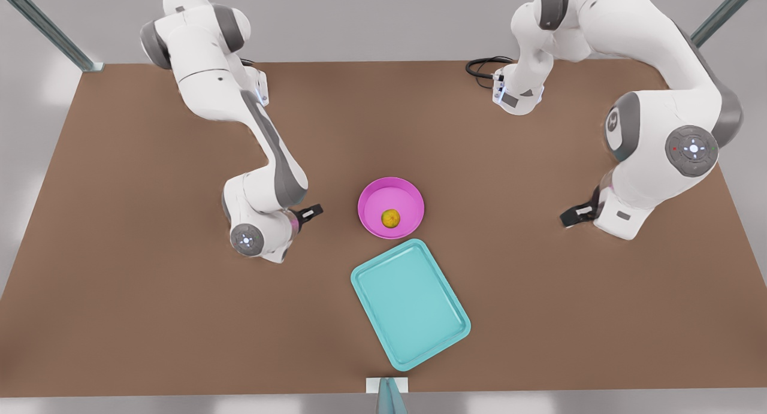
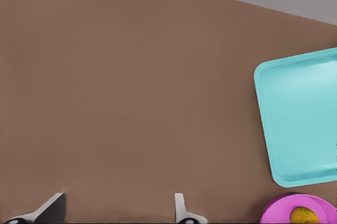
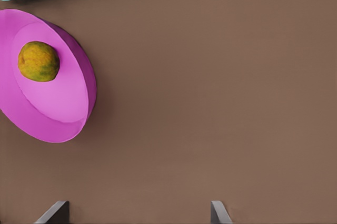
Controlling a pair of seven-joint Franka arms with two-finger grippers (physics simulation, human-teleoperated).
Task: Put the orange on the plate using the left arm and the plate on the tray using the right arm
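Orange (image 1: 390,218) in plate (image 1: 390,207); left gripper (image 1: 311,212), right gripper (image 1: 572,215) — fingers spread, empty.

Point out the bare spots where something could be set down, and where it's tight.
The flat floor of the rectangular teal tray is bare. Brown tabletop lies open beyond both arms. It is tight where the round pink plate, holding the small yellow-orange fruit, nearly meets the tray's corner.

Front view looks steeply down from high over the table (image 1: 150,318) edge opposite the arm bases; each wrist view faces down close above the tabletop, and all three share the plate (image 1: 390,193), orange (image 1: 390,218) and tray (image 1: 410,303).
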